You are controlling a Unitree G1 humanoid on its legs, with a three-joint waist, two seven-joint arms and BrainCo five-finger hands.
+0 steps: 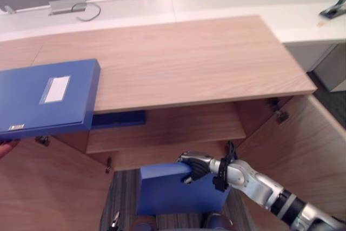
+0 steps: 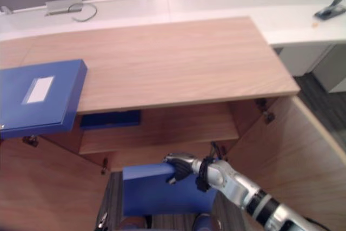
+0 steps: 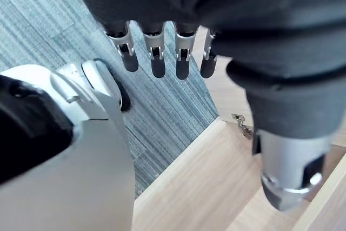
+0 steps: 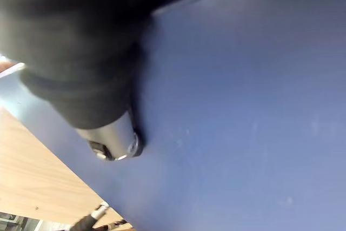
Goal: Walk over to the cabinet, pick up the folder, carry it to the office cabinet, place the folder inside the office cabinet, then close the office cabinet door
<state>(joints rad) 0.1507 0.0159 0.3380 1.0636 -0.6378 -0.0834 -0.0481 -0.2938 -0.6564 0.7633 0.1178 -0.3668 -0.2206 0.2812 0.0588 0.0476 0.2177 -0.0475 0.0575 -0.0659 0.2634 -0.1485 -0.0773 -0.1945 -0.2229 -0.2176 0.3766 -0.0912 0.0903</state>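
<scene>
Cabinet (image 1: 173, 63) stood open ahead. My right hand (image 1: 197, 167) had its fingers curled over the top edge of the folder (image 1: 167, 196), upright, with the shelf (image 1: 167, 128) straight ahead. Left hand (image 3: 157, 58) dangled, fingers loose.

No readable text, white rectangular label (image 1: 55, 89) on top face of blue box folder (image 1: 27, 113) at left end of wooden counter (image 1: 189, 63), blank as seen, small pale tag (image 1: 16, 127) on folder's near edge, print too small to read
</scene>
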